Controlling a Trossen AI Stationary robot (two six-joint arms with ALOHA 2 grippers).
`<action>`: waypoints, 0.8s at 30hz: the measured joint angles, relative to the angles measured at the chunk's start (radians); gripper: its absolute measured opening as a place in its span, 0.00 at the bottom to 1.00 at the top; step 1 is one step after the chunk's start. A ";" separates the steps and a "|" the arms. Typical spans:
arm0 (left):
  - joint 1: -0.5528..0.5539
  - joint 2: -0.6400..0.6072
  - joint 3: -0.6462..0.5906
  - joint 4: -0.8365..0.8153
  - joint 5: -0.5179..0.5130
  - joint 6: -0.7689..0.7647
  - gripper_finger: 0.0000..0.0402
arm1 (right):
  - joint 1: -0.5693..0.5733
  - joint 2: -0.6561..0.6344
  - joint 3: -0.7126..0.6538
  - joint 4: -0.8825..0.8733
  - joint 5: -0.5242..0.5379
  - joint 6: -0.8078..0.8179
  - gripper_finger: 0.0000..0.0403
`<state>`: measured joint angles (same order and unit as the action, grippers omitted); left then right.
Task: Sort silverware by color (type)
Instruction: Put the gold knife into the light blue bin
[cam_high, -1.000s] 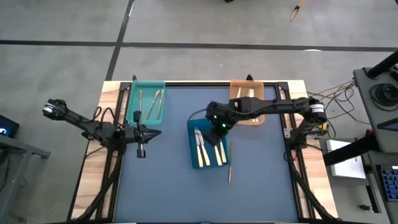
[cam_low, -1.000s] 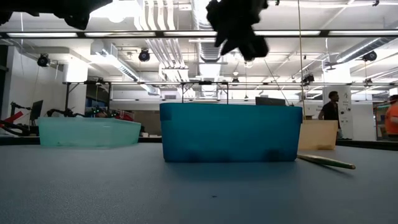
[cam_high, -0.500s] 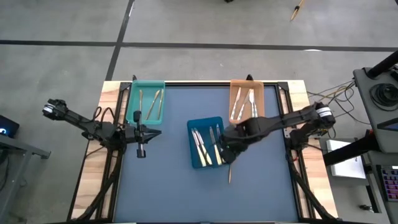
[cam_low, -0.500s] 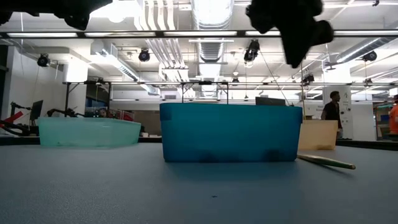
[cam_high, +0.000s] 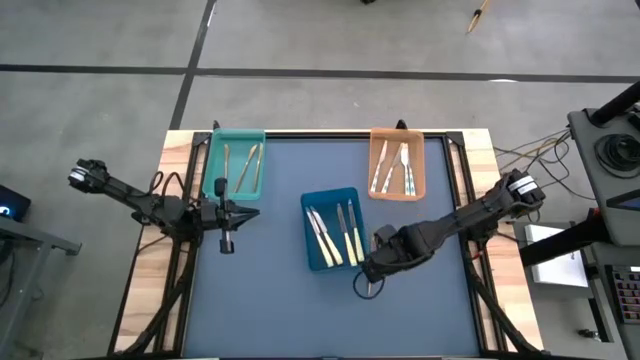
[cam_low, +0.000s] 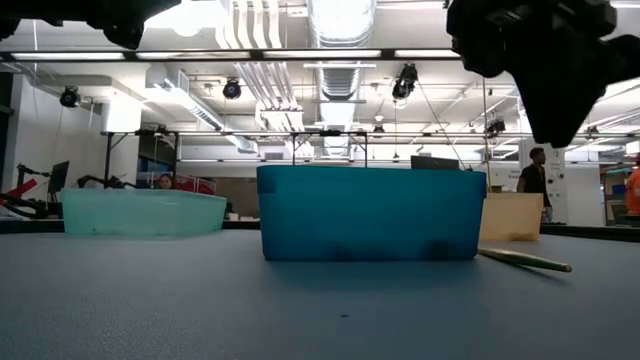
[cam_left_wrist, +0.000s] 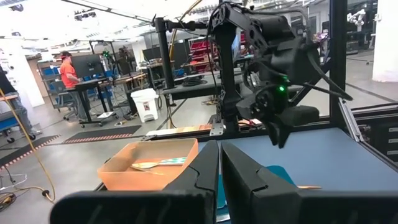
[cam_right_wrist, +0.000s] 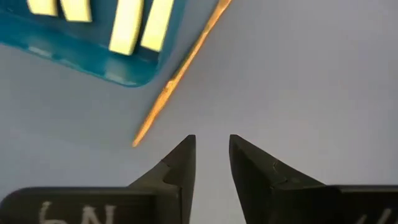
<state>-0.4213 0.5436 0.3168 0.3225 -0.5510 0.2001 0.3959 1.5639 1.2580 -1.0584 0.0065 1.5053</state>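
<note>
At the left of the high view, the left gripper (cam_high: 226, 243) is waiting beside the teal tray (cam_high: 236, 166), fingers pressed together and holding nothing; it is sitting exactly where it was a second ago. The teal tray is keeping its gold-tan pieces.

At centre, the blue tray (cam_high: 331, 228) is now lying fully uncovered with its cream-handled silverware (cam_high: 334, 222) inside, because the right arm has been swinging off it.

Right of centre, the right gripper (cam_high: 364, 283) is now hanging below and to the right of the blue tray, having travelled down from over that tray over the last second. Its jaws are standing narrowly apart and empty, pointing at the table just beside the loose gold utensil (cam_right_wrist: 177, 74), which is lying on the mat touching the blue tray's corner in the right wrist view.

That shift probably means the previous piece is placed, and this last stray one, by its colour bound for the teal tray, is being lined up for pickup.
</note>
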 joint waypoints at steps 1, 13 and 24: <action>0.000 -0.001 0.000 0.000 0.000 0.000 0.00 | 0.010 0.001 -0.011 0.024 0.003 0.023 0.24; 0.000 0.001 0.012 0.001 0.000 -0.002 0.00 | 0.110 0.028 -0.098 0.245 0.133 0.161 0.42; 0.000 0.004 0.012 -0.002 0.001 -0.010 0.00 | 0.152 0.194 -0.041 0.281 0.170 0.207 0.41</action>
<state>-0.4216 0.5480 0.3290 0.3210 -0.5503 0.1904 0.5483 1.7575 1.2167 -0.7774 0.1762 1.7123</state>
